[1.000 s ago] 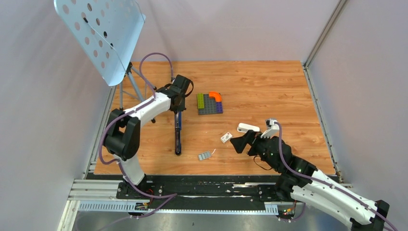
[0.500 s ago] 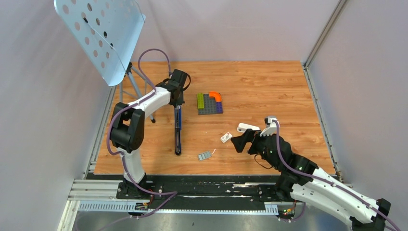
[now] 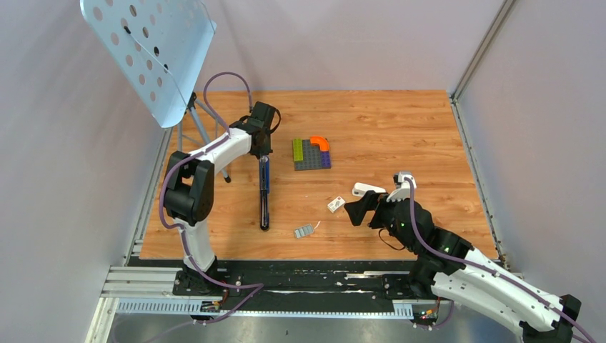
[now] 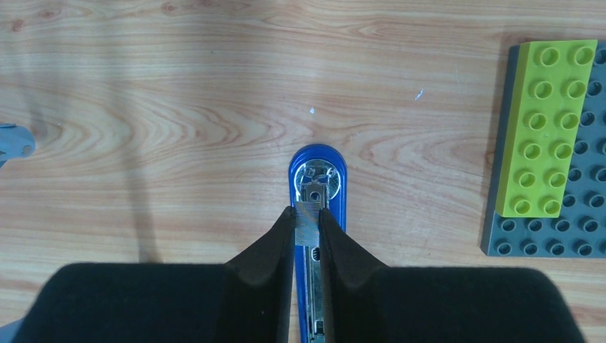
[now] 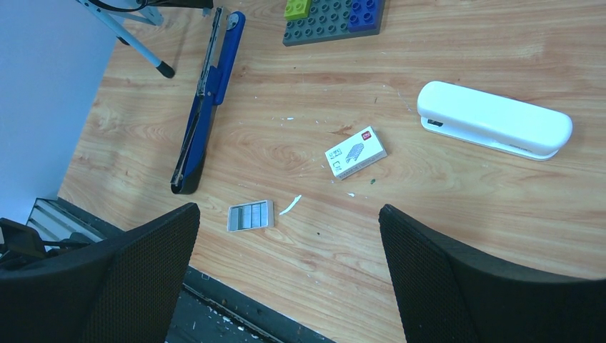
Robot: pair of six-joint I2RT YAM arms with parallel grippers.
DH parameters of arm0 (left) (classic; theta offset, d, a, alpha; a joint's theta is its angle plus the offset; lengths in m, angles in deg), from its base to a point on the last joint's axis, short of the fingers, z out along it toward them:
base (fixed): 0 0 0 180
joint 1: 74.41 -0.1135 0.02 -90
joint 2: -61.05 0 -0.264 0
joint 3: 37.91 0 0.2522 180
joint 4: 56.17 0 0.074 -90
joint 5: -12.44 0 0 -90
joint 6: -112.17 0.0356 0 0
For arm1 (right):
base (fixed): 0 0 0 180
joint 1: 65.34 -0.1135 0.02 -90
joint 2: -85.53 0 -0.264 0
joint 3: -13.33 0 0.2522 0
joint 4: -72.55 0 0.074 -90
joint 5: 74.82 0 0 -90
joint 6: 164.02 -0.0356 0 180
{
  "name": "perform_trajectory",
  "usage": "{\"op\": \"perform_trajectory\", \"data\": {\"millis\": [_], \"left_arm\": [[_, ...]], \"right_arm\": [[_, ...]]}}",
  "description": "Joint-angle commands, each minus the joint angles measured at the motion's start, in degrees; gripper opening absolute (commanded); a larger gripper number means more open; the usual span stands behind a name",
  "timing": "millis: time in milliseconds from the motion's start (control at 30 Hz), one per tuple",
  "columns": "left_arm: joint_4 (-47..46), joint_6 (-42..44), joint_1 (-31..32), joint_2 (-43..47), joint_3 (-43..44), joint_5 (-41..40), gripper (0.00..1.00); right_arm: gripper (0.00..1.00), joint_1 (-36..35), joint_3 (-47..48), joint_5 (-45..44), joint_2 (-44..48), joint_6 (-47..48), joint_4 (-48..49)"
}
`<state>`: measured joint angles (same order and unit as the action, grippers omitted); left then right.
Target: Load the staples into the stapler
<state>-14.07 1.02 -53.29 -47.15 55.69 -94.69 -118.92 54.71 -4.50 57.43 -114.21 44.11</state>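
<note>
The table (image 3: 400, 128) was unchanged over the last second. The left arm (image 3: 214, 150) was the one thing seen to move. Its elbow was moved away from the base, and the wrist was carried slightly back and to the left, toward the far end of the stapler (image 3: 265, 200). The right arm was shifted only a trace.

The stapler was found in the same place as before. It lay opened out lengthways left of centre, black end toward the arms and blue rounded end away.

In the wrist view the left gripper (image 4: 307, 213) was seen nearly closed. Its fingers were clamped on a small strip of staples over the stapler's blue end. That grip was held throughout.

The right gripper (image 3: 355, 211) was kept spread wide with nothing in it, hovering just beside the white bar (image 5: 494, 119) and the staple box (image 5: 356, 152).

The other staples (image 5: 250, 215) were noted as a grey strip flat on the wood near the front edge. They lay between the stapler's black end and the box, touched by nothing.

Judgement: only the place of the held strip over the stapler was adjusted. A strip had already been picked up, so loading was under way.
</note>
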Motion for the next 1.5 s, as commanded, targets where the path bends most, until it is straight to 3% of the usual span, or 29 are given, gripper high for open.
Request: {"op": "perform_trajectory", "data": {"millis": [0, 1467], "left_arm": [[-1.2, 0.4, -0.3, -1.3, 1.0, 1.7, 0.17], [-0.9, 0.4, -0.4, -3.8, 1.9, 0.8, 0.16]], "right_arm": [[1.0, 0.7, 1.7, -1.5, 0.0, 0.9, -1.2], [0.99, 0.7, 1.0, -2.5, 0.5, 1.3, -1.4]]}}
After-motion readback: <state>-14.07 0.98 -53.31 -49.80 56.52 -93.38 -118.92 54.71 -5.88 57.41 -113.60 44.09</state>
